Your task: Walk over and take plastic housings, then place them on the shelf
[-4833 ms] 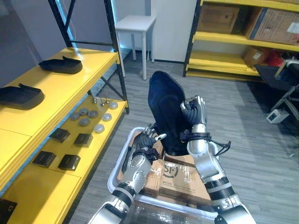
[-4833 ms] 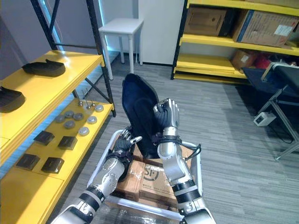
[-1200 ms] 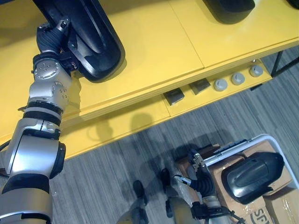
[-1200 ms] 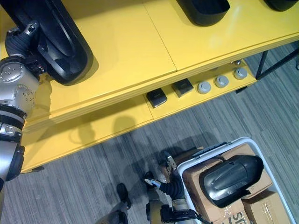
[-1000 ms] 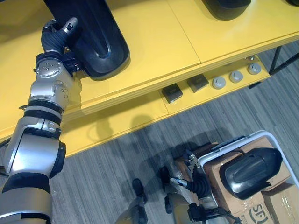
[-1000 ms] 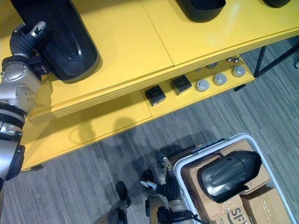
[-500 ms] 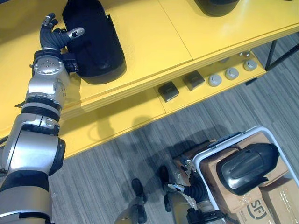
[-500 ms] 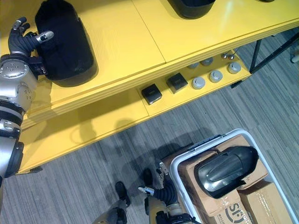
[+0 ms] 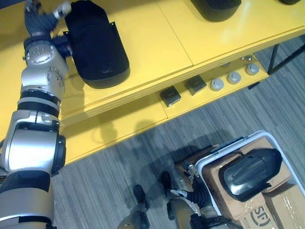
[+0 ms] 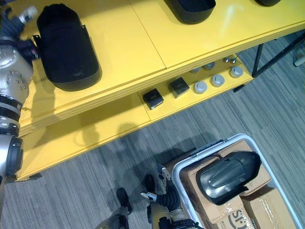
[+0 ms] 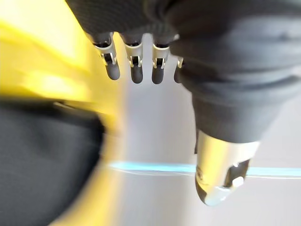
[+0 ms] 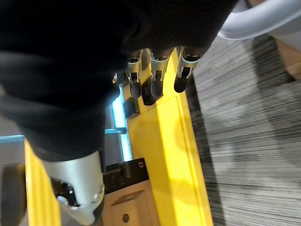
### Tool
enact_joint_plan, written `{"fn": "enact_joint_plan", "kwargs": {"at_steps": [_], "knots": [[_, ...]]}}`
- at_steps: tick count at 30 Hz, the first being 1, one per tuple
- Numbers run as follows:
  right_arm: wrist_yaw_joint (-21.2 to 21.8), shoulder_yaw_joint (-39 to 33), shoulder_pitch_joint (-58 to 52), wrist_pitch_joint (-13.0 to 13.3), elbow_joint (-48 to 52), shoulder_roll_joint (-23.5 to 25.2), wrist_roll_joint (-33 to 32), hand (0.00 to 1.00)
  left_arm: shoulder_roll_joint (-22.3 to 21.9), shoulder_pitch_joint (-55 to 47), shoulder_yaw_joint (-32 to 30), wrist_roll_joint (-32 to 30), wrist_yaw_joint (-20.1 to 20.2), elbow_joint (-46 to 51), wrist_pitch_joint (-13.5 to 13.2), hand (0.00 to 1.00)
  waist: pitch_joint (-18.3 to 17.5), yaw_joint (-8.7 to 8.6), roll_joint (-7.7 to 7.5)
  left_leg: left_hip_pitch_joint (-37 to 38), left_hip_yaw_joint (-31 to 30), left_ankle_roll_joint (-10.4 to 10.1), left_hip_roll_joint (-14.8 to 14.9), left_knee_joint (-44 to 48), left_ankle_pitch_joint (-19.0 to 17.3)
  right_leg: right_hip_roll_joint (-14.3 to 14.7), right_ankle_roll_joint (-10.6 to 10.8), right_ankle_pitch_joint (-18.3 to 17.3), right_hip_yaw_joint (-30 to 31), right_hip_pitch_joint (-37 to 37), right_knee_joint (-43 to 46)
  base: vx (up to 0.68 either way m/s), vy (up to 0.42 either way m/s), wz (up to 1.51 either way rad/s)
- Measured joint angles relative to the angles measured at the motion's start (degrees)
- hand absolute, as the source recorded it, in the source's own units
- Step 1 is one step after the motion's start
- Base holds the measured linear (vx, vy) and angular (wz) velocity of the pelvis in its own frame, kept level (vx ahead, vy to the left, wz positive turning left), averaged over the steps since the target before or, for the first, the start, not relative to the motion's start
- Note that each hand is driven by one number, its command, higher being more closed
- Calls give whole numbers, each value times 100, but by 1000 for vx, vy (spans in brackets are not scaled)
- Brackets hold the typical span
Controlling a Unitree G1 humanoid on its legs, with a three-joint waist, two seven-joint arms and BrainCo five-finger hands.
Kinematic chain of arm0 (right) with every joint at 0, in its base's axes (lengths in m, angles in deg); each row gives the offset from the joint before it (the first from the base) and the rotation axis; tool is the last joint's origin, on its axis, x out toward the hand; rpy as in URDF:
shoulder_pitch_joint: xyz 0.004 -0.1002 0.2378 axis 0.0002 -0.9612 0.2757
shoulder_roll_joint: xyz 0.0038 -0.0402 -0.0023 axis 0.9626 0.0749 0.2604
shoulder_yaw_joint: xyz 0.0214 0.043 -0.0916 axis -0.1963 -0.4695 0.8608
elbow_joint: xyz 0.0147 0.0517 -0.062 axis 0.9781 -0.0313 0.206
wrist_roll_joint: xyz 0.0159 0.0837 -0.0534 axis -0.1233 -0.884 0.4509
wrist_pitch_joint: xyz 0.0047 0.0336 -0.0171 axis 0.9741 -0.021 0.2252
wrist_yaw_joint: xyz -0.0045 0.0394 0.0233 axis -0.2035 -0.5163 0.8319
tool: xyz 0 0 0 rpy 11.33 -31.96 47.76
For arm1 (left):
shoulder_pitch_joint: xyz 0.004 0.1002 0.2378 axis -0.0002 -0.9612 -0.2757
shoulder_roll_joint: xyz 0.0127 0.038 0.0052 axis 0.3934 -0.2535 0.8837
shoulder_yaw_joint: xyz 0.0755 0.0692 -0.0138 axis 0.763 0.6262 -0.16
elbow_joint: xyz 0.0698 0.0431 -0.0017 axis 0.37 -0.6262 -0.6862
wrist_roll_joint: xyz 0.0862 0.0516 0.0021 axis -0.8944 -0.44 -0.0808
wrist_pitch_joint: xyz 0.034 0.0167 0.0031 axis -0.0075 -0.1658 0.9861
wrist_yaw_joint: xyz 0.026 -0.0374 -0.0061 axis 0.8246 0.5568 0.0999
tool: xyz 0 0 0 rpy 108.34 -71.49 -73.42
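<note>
A black plastic housing (image 9: 97, 45) lies flat on the top of the yellow shelf (image 9: 157, 43). My left hand (image 9: 39, 20) hovers at the housing's left end, open, with straight fingers (image 11: 136, 70) and nothing in it. The same housing (image 11: 47, 165) shows dark past those fingers. A second housing (image 9: 248, 169) rests on cardboard boxes in the white cart (image 9: 206, 164). My right hand (image 9: 196, 191) hangs low beside the cart's left rim, open and empty, its fingers (image 12: 155, 80) pointing at the shelf's yellow edge (image 12: 174, 165).
Two more black housings (image 9: 214, 7) sit further right on the shelf top. The lower shelf holds small black boxes (image 9: 170, 95) and round grey discs (image 9: 217, 84). Cardboard boxes (image 9: 257, 210) fill the cart. Grey plank floor (image 9: 119, 162) lies between shelf and cart.
My left hand has set the housing down flat on the shelf, let go and drawn back from its left end. The view has also shifted slightly.
</note>
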Motion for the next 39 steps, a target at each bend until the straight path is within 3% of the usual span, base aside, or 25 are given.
{"fn": "enact_joint_plan", "kwargs": {"at_steps": [2,3,5,9,11,15,20,27,35,39], "knots": [[-1,-60,-5,6,-145,-5,2,0,-445,-923,-440,-1050,-611,1299,-344,100,-182,0,38,140,-45,-15,-10,-137,9,8,1,-1,-39,153,-120,66,46,5],[-1,-76,-6,9,-153,-5,2,0,-578,-1149,-520,-1264,-723,1551,-391,100,-240,-4,61,156,-68,-19,-14,-162,13,7,1,-1,-69,188,-155,73,29,19],[-3,-313,-33,66,-190,30,3,0,-1349,-2509,-675,-2171,-1026,2615,-566,100,-460,45,187,422,-198,-41,-33,-330,54,9,3,-8,-251,500,-325,92,20,27],[0,-632,-45,99,-195,114,3,0,-2105,-3914,-709,-2481,-907,3427,-679,100,-758,145,294,700,-301,-56,-53,-554,105,17,9,-31,-314,778,-476,63,14,14],[6,-744,-70,133,-197,115,4,0,-2571,-4808,-602,-2481,-657,3754,-731,100,-992,187,365,849,-328,-56,-60,-638,105,18,12,-83,-354,903,-479,38,21,6],[98,-800,-112,145,-197,172,3,0,-2960,-5487,-232,-2480,-99,3758,-732,100,-1279,189,414,891,-399,-61,-76,-759,162,9,14,-92,-445,927,-501,-16,9,9],[230,-849,-306,145,-197,233,2,0,-3058,-5647,-32,-2396,368,3663,-734,100,-1337,173,425,891,-393,-53,-76,-817,202,13,13,-84,-443,901,-501,-49,2,0],[248,-845,-317,145,-397,216,1,0,-3068,-5655,298,-2185,534,3161,-738,100,-1338,168,423,860,-279,-92,-67,-814,173,26,30,-40,-289,848,-563,-14,6,-9],[203,-771,-176,145,-435,193,0,0,-2830,-4490,339,-2008,507,1961,-721,100,-1315,123,410,496,-148,-96,-43,-558,101,25,26,23,-159,510,-473,-30,9,-8],[189,-636,-3,145,-438,76,0,0,-2678,-3749,248,-1898,422,1402,-718,100,-1063,98,399,385,-98,-98,-27,-361,4,22,26,21,-86,405,-355,-78,26,-10]]}}
